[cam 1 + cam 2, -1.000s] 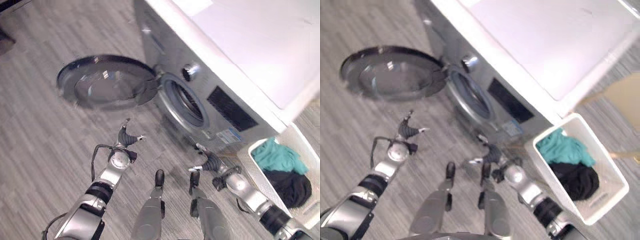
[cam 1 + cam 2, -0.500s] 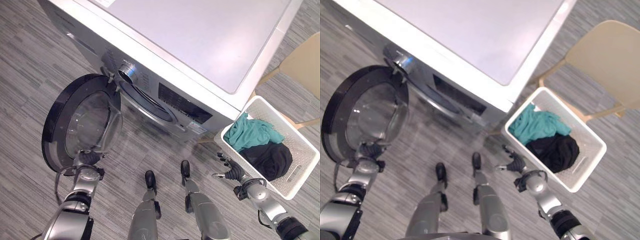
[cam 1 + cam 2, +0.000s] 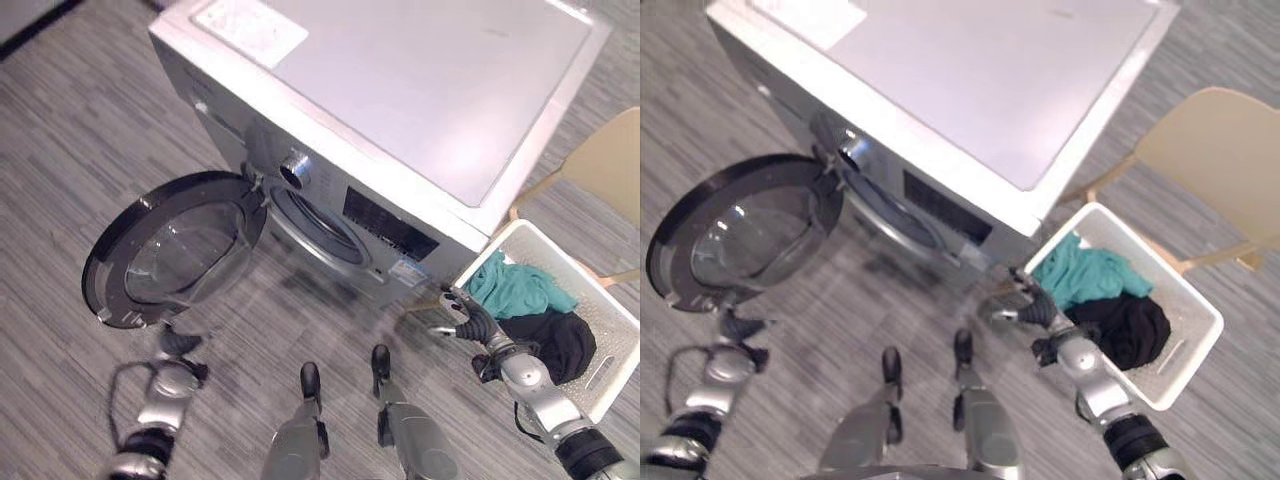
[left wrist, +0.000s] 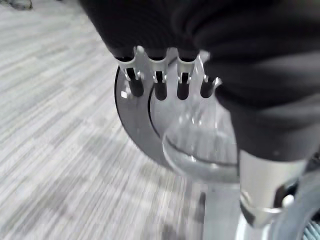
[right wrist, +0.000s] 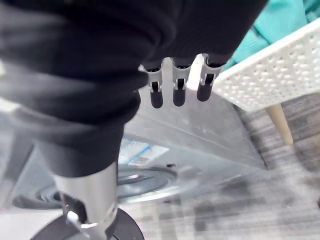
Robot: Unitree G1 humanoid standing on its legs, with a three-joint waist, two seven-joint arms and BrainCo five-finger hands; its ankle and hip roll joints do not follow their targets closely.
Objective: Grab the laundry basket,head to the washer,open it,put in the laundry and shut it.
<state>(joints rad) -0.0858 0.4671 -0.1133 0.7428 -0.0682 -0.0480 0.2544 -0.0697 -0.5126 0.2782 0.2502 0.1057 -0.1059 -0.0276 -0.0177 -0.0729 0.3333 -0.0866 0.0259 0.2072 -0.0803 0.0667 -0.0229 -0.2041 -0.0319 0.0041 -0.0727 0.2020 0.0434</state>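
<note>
The silver-grey front-loading washer (image 3: 400,110) fills the upper centre of the frame, its round dark-rimmed glass door (image 3: 175,250) swung wide open at centre left. The white perforated plastic laundry basket (image 3: 600,300) stands on the seat of a beige chair at lower right, holding a teal garment (image 3: 520,290) and a black garment (image 3: 555,340). The right hand (image 3: 470,318), fingers relaxed and holding nothing, hovers just beside the basket's near rim. The left hand (image 3: 175,345), also released, hangs below the door. The chair's backrest stands behind the basket.
</note>
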